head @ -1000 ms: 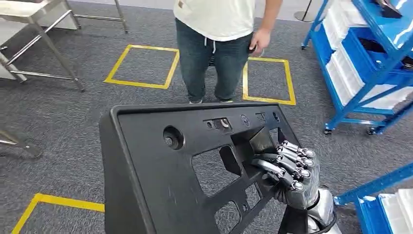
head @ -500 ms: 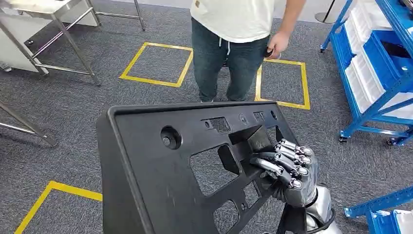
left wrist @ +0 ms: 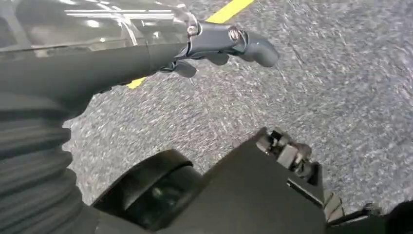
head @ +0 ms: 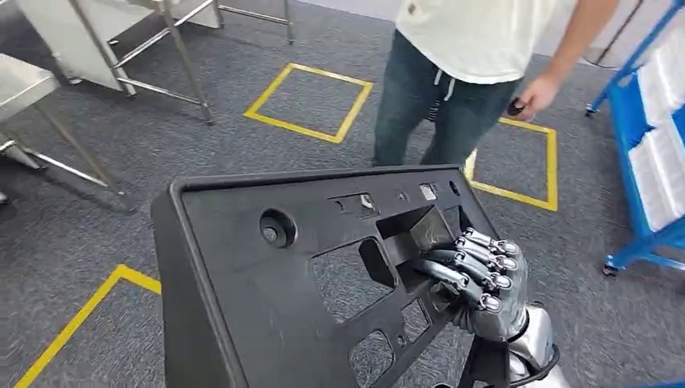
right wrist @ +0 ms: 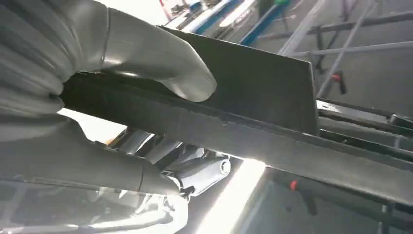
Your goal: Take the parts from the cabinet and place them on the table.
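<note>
Since the right hand (head: pixel 476 283) has its fingers hooked through a cutout near the right end of the black plastic panel (head: pixel 307 267), with the thumb clamped on the other face in the right wrist view, that's the arm doing all the carrying. The panel is a big flat moulded part with a raised rim and a bunch of openings. It stands on edge in front of the robot, tilted back, with its long axis running left to right across the body, so most of it sticks out to the left of the gripping hand.

The left hand (left wrist: pixel 219 46) hangs over the carpet holding nothing, fingers loosely curled as far as I can tell; the view is blurry, so I wouldn't swear how far open it is.

Going out from the panel: grey carpet (head: pixel 121 186) all round, with yellow tape squares (head: pixel 311 101) just beyond its top edge. The steel table (head: pixel 48 81) is well off past the panel's left end, up and away, so I'd guess the carry needs to swing that way and lead with the long free end. A person in jeans (head: pixel 444 105) stands right beyond the panel's top edge, holding something small and dark. Blue shelving (head: pixel 646 162) sits out past the panel's right end.
</note>
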Controlling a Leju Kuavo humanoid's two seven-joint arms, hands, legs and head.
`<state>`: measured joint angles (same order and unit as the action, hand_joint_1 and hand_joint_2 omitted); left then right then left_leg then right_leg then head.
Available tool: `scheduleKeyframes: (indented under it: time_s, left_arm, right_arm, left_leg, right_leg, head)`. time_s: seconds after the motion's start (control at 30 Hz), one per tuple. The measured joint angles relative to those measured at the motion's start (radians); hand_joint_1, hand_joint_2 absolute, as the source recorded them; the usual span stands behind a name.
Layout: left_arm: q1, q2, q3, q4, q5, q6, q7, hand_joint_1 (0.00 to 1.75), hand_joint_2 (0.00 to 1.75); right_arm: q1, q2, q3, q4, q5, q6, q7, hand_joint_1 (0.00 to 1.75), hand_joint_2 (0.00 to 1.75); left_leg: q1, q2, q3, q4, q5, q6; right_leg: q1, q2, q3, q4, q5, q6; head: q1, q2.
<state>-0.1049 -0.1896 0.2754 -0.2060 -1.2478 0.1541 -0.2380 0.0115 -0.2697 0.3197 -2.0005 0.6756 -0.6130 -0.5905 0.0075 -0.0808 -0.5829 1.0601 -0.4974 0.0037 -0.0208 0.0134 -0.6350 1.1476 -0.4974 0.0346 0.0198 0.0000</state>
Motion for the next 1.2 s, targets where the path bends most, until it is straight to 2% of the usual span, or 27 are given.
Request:
scheduleKeyframes:
  time_s: [0.03, 0.07, 0.17, 0.2, 0.23, 0.27, 0.33, 0.37, 0.4, 0.43, 0.47, 0.5, 0.53, 0.57, 0.6, 0.7, 0.73, 0.77, 0.8, 0.87, 0.9, 0.93, 1.0, 1.03, 1.07, 1.13, 1.2]
  left_arm:
    - [0.000, -0.002, 0.000, 0.000, 0.000, 0.000, 0.000, 0.00, 1.75]
    - [-0.003, -0.002, 0.000, 0.000, 0.000, 0.000, 0.000, 0.00, 1.75]
    - [0.001, -0.003, 0.000, 0.000, 0.002, 0.000, 0.000, 0.00, 1.75]
    - [0.001, -0.003, 0.000, 0.000, 0.002, 0.000, 0.001, 0.00, 1.75]
    - [0.000, -0.003, 0.000, 0.000, 0.002, 0.000, 0.001, 0.00, 1.75]
    - [-0.001, -0.003, 0.000, 0.000, 0.002, 0.000, 0.002, 0.00, 1.75]
    - [-0.005, -0.003, 0.000, 0.000, 0.005, 0.000, 0.005, 0.00, 1.75]
    - [-0.009, -0.003, 0.000, -0.001, 0.006, 0.000, 0.008, 0.00, 1.75]
    - [-0.011, -0.003, 0.000, -0.001, 0.006, -0.002, 0.011, 0.00, 1.75]
    - [-0.010, -0.003, 0.000, -0.001, 0.006, -0.002, 0.016, 0.00, 1.75]
    - [-0.009, -0.003, 0.000, -0.001, 0.006, -0.005, 0.022, 0.00, 1.75]
    - [-0.006, -0.003, 0.000, -0.001, 0.006, -0.008, 0.026, 0.00, 1.75]
    - [-0.002, -0.003, 0.000, -0.001, 0.005, -0.008, 0.028, 0.00, 1.75]
    - [-0.001, -0.003, 0.000, 0.000, 0.004, -0.011, 0.034, 0.00, 1.75]
    - [-0.001, -0.003, 0.000, 0.000, 0.003, -0.011, 0.035, 0.00, 1.75]
    - [-0.001, -0.003, 0.000, 0.000, -0.001, -0.010, 0.048, 0.00, 1.75]
    - [-0.001, -0.003, 0.000, -0.001, -0.003, -0.010, 0.051, 0.00, 1.75]
    - [-0.003, -0.002, 0.000, -0.001, -0.005, -0.010, 0.055, 0.00, 1.75]
    - [-0.004, -0.001, 0.000, -0.001, -0.007, -0.009, 0.058, 0.00, 1.75]
    - [-0.004, 0.000, 0.000, -0.002, -0.010, -0.005, 0.058, 0.00, 1.75]
    - [-0.005, 0.002, 0.000, -0.002, -0.010, -0.004, 0.059, 0.00, 1.75]
    - [-0.005, 0.003, 0.000, -0.002, -0.008, -0.003, 0.061, 0.00, 1.75]
    - [-0.008, 0.005, 0.000, -0.002, -0.002, 0.002, 0.064, 0.00, 1.75]
    - [-0.009, 0.006, 0.000, -0.002, 0.001, 0.007, 0.062, 0.00, 1.75]
    - [-0.011, 0.008, 0.000, -0.002, 0.004, 0.013, 0.056, 0.00, 1.75]
    - [-0.010, 0.012, 0.000, -0.003, 0.008, 0.036, 0.033, 0.00, 1.75]
    - [0.002, 0.018, 0.001, -0.003, 0.027, 0.077, -0.003, 0.00, 1.75]
  right_arm:
    - [-0.003, -0.001, 0.000, 0.000, 0.000, 0.001, 0.000, 1.75, 1.75]
    - [-0.004, -0.002, 0.000, 0.000, 0.000, 0.002, 0.000, 1.75, 1.75]
    - [-0.012, -0.006, 0.000, 0.002, 0.003, 0.002, 0.001, 1.75, 1.75]
    - [-0.016, -0.006, 0.000, 0.002, 0.003, 0.004, 0.001, 1.75, 1.75]
    - [-0.020, -0.006, 0.000, 0.002, 0.003, 0.005, 0.001, 1.75, 1.75]
    - [-0.020, -0.006, 0.000, 0.002, 0.004, 0.005, 0.001, 1.75, 1.75]
    - [-0.020, -0.008, -0.001, 0.002, 0.004, 0.006, 0.002, 1.75, 1.75]
    - [-0.020, -0.008, -0.001, 0.002, 0.004, 0.008, 0.003, 1.75, 1.75]
    - [-0.020, -0.008, -0.001, 0.002, 0.004, 0.011, 0.003, 1.75, 1.75]
    - [-0.021, -0.008, 0.000, 0.002, 0.004, 0.014, 0.004, 1.75, 1.75]
    - [-0.022, -0.008, 0.000, 0.002, 0.004, 0.015, 0.005, 1.75, 1.75]
    - [-0.023, -0.008, 0.000, 0.002, 0.005, 0.016, 0.007, 1.75, 1.75]
    - [-0.023, -0.009, 0.000, 0.002, 0.006, 0.018, 0.008, 1.75, 1.75]
    - [-0.022, -0.011, 0.000, 0.002, 0.007, 0.018, 0.011, 1.75, 1.75]
    - [-0.021, -0.014, 0.000, 0.002, 0.008, 0.018, 0.013, 1.75, 1.75]
    - [-0.023, -0.014, 0.002, 0.002, 0.018, 0.016, 0.021, 1.75, 1.75]
    - [-0.024, -0.015, 0.002, 0.002, 0.021, 0.015, 0.022, 1.75, 1.75]
    - [-0.021, -0.015, 0.003, 0.002, 0.024, 0.012, 0.024, 1.75, 1.75]
    - [-0.019, -0.015, 0.002, 0.002, 0.025, 0.008, 0.025, 1.75, 1.75]
    - [-0.012, -0.016, 0.003, 0.002, 0.026, 0.001, 0.025, 1.75, 1.75]
    - [-0.010, -0.016, 0.005, 0.002, 0.025, 0.000, 0.024, 1.75, 1.75]
    - [-0.010, -0.016, 0.006, 0.002, 0.021, -0.003, 0.023, 1.75, 1.75]
    - [-0.010, -0.015, 0.006, 0.002, 0.011, -0.011, 0.019, 1.75, 1.75]
    - [-0.010, -0.015, 0.006, 0.002, 0.006, -0.014, 0.014, 1.75, 1.75]
    - [-0.010, -0.015, 0.007, 0.004, 0.000, -0.018, 0.010, 1.75, 1.75]
    - [-0.009, -0.013, 0.007, 0.005, -0.012, -0.027, -0.001, 1.75, 1.75]
    - [-0.007, -0.008, 0.008, 0.007, -0.028, -0.041, -0.010, 1.75, 1.75]
  left_leg:
    - [0.002, -0.010, -0.002, 0.000, 0.000, -0.003]
    - [-0.005, -0.024, -0.008, 0.006, -0.001, -0.008]
    - [0.005, -0.056, -0.016, -0.010, 0.013, -0.030]
    - [0.000, -0.050, -0.016, -0.007, 0.011, -0.033]
    - [-0.006, 0.013, -0.021, 0.009, -0.003, -0.035]
    - [-0.006, 0.048, -0.040, 0.056, -0.032, -0.036]
    - [-0.005, 0.064, -0.110, 0.214, -0.101, -0.038]
    - [-0.004, 0.066, -0.137, 0.275, -0.117, -0.039]
    - [-0.002, 0.069, -0.141, 0.287, -0.111, -0.041]
    - [0.001, 0.072, -0.123, 0.253, -0.084, -0.042]
    - [0.005, 0.079, -0.090, 0.187, -0.044, -0.042]
    - [0.008, 0.098, -0.046, 0.094, 0.001, -0.042]
    - [0.007, 0.149, -0.014, 0.024, 0.018, -0.043]
    - [-0.009, 0.186, -0.015, 0.011, 0.008, -0.044]
    - [-0.007, 0.175, -0.019, 0.009, 0.003, -0.032]
    - [-0.011, 0.131, -0.023, 0.004, 0.008, -0.016]
    - [-0.006, 0.116, -0.020, 0.000, 0.012, -0.010]
    - [-0.004, 0.103, -0.020, 0.000, 0.013, -0.004]
    - [-0.002, 0.091, -0.021, 0.000, 0.014, 0.001]
    - [-0.003, 0.061, -0.023, 0.000, 0.015, 0.004]
    - [-0.004, 0.047, -0.022, 0.000, 0.015, 0.004]
    - [-0.003, 0.032, -0.021, 0.001, 0.015, 0.003]
    - [-0.001, 0.001, -0.016, 0.001, 0.016, 0.002]
    - [0.001, -0.012, -0.016, 0.002, 0.016, -0.002]
    - [-0.004, -0.022, -0.022, 0.004, 0.017, -0.010]
    - [0.002, -0.042, -0.036, 0.003, 0.025, -0.024]
    - [0.003, -0.064, -0.037, -0.006, 0.033, -0.037]
  right_leg:
    - [-0.003, 0.057, 0.027, -0.066, 0.016, -0.002]
    - [-0.004, 0.072, 0.043, -0.096, 0.003, 0.000]
    - [0.003, 0.045, 0.046, -0.093, 0.001, -0.007]
    - [-0.012, 0.030, 0.050, -0.101, 0.004, -0.014]
    - [-0.010, 0.017, 0.054, -0.103, 0.004, -0.017]
    - [-0.009, 0.003, 0.056, -0.103, 0.002, -0.028]
    - [-0.004, -0.028, 0.060, -0.103, -0.002, -0.033]
    - [-0.004, -0.044, 0.061, -0.102, -0.004, -0.035]
    - [-0.004, -0.057, 0.062, -0.102, -0.005, -0.035]
    - [-0.004, -0.068, 0.065, -0.102, -0.007, -0.033]
    - [-0.004, -0.078, 0.068, -0.102, -0.010, -0.032]
    - [-0.004, -0.088, 0.073, -0.102, -0.013, -0.028]
    - [-0.001, -0.096, 0.077, -0.102, -0.017, -0.022]
    - [0.008, -0.104, 0.075, -0.096, -0.019, -0.018]
    - [0.011, -0.115, 0.072, -0.097, -0.019, -0.014]
    - [0.009, -0.157, 0.084, -0.103, -0.023, -0.002]
    - [0.005, -0.124, 0.082, -0.094, -0.036, 0.004]
    - [0.003, -0.077, 0.066, -0.055, -0.064, 0.003]
    - [0.003, -0.050, 0.031, 0.016, -0.101, 0.002]
    - [0.003, -0.032, -0.047, 0.164, -0.151, 0.002]
    - [0.003, -0.031, -0.066, 0.192, -0.147, 0.002]
    - [0.003, -0.031, -0.062, 0.174, -0.121, 0.001]
    - [0.001, -0.019, -0.001, 0.032, -0.027, 0.000]
    - [-0.003, 0.020, 0.036, -0.052, 0.013, 0.001]
    - [-0.006, 0.069, 0.046, -0.077, -0.002, 0.001]
    - [-0.002, 0.057, 0.052, -0.093, -0.008, 0.001]
    - [-0.005, 0.037, 0.055, -0.097, -0.005, -0.008]
  head:
    - [0.001, 0.000]
    - [0.001, 0.000]
    - [0.000, 0.000]
    - [-0.002, 0.000]
    - [-0.005, 0.000]
    - [-0.014, 0.000]
    - [-0.016, 0.000]
    - [-0.016, 0.000]
    - [-0.016, 0.000]
    - [-0.016, 0.000]
    - [-0.016, 0.000]
    - [-0.016, 0.000]
    - [-0.016, 0.000]
    - [-0.021, 0.000]
    - [-0.018, 0.000]
    - [-0.013, 0.000]
    - [-0.011, 0.000]
    - [-0.012, 0.000]
    - [-0.004, 0.000]
    - [0.003, 0.000]
    - [0.003, 0.000]
    - [0.004, 0.000]
    - [0.006, 0.000]
    - [0.008, 0.000]
    - [0.009, 0.000]
    - [0.007, 0.000]
    - [0.006, 0.000]
